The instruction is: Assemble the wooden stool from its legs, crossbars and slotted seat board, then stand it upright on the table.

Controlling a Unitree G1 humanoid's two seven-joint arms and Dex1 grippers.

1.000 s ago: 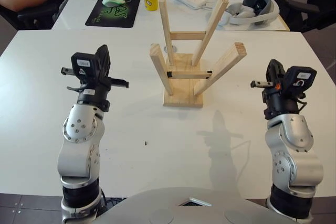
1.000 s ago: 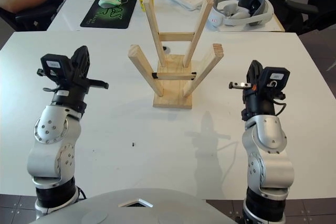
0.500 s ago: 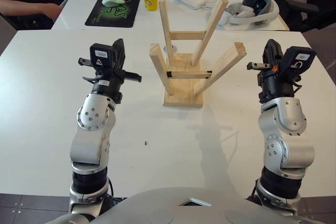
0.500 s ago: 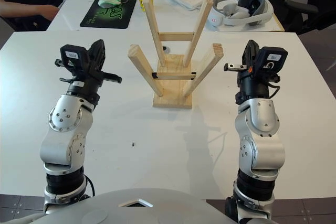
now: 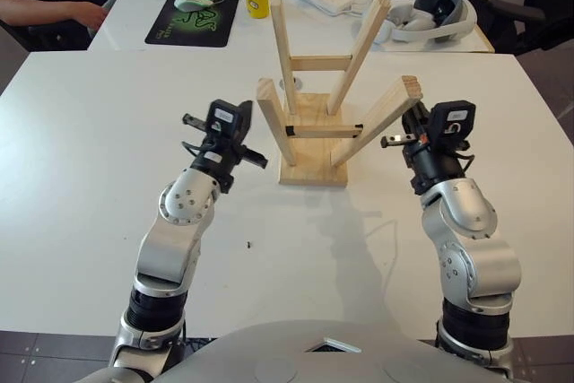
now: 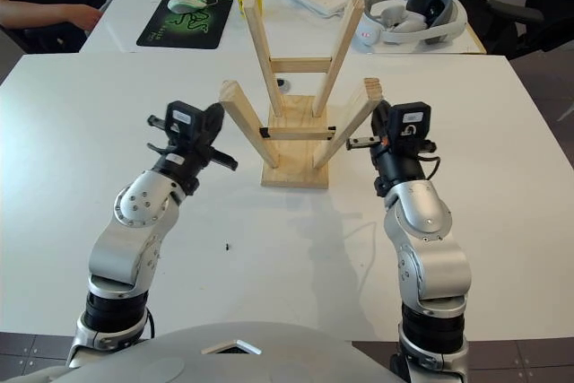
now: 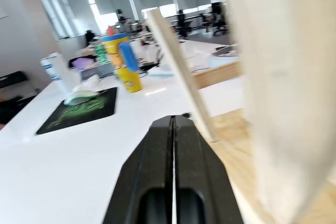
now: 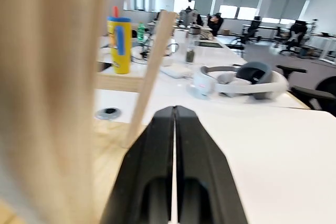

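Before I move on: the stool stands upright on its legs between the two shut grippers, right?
Not upright: in the left eye view the stool rests upside down on its seat, legs up, between the shut left gripper and right gripper.

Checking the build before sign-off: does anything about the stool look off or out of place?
Yes: the stool is upside down. Its seat board lies flat on the table, and its four legs point up, splayed outward. Nothing looks broken or spilled.
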